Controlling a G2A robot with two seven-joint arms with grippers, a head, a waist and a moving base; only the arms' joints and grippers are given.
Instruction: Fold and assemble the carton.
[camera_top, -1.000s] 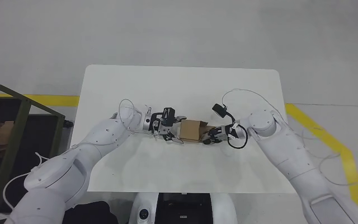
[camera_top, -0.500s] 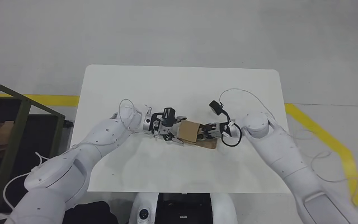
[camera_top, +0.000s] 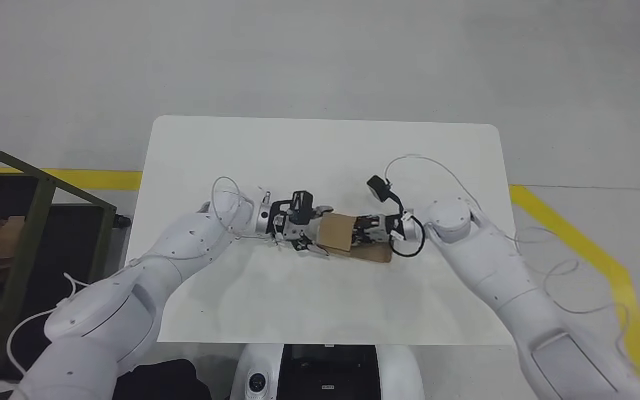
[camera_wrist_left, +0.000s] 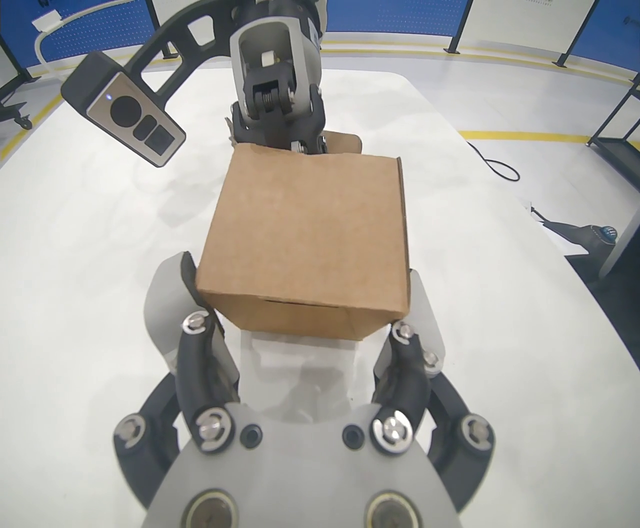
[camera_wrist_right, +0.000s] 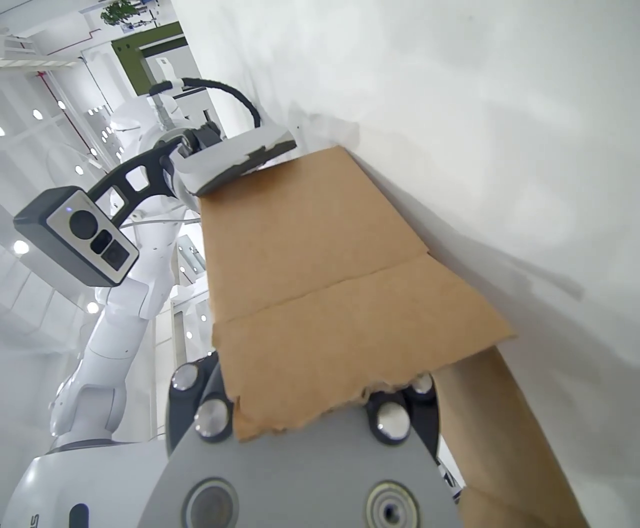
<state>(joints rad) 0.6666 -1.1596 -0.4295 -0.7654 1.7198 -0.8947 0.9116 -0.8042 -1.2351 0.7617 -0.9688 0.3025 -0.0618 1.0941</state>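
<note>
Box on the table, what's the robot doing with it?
The robot is putting together a brown cardboard box on the white table. Its left gripper grips one end of the box from both sides. The right gripper is at the other end, where a flap sticks out over it and is not yet tucked in. The box body already looks squared up, so that end seems to be what is left to close.

**The right gripper (camera_top: 368, 232) moves in on the brown cardboard carton (camera_top: 340, 232)**

It has slid from just beside the carton's flap end to right against it. That end of the carton has swung slightly toward the robot.
</note>
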